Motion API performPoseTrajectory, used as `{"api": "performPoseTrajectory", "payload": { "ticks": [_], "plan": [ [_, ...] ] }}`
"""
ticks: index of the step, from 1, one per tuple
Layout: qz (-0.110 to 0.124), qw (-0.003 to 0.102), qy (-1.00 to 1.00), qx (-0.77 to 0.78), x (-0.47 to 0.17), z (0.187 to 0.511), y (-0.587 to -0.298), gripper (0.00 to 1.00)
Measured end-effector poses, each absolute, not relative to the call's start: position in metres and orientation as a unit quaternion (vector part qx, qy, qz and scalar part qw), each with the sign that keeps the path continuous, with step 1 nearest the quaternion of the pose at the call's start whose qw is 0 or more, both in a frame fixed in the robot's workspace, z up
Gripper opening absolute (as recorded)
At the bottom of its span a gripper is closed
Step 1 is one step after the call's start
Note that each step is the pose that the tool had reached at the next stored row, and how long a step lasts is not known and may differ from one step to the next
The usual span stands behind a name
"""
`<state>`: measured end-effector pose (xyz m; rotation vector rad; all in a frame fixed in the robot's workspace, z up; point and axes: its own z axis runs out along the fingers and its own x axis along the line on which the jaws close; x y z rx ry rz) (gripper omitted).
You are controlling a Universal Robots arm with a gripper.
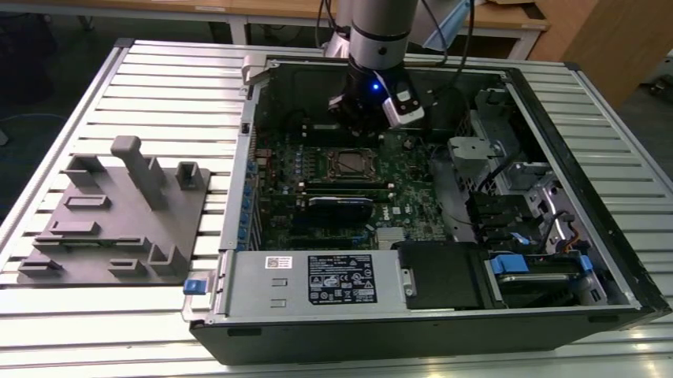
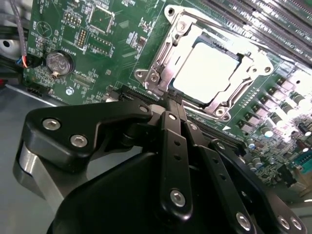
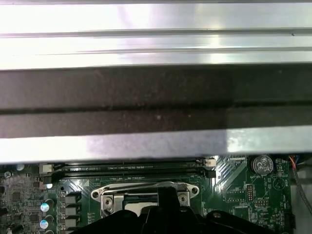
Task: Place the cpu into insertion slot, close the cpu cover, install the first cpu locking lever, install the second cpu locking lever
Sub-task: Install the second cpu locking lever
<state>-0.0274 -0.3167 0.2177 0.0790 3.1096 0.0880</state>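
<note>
The cpu (image 2: 208,73), with its bright silvery top, lies in the insertion slot (image 1: 349,163) on the green circuit board (image 1: 405,197). The cpu cover (image 2: 160,70), a silvery frame, lies flat around the chip, and the chip shows through its window. In the second wrist view my gripper (image 2: 171,100) is shut, its tips together just at the socket's near edge, and I see nothing held between them. In the exterior view the gripper (image 1: 363,126) hangs over the board just behind the socket. The first wrist view has the cover's frame (image 3: 112,197) beside the gripper's black tip (image 3: 165,195).
The open computer case (image 1: 242,157) lies on a slatted metal table (image 1: 158,87). A grey fixture plate (image 1: 116,220) stands at the exterior view's left. A power supply (image 1: 315,279), a black module (image 1: 342,202) and drive cages (image 1: 505,197) surround the board. Memory slots (image 2: 273,24) run beside the socket.
</note>
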Motion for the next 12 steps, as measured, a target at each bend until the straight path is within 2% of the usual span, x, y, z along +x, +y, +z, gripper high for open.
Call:
{"api": "performPoseTrajectory", "payload": {
  "ticks": [12],
  "plan": [
    [0.019, 0.015, 0.999, 0.025, -0.0274, 0.2177, -0.3209, 0.10]
  ]
}}
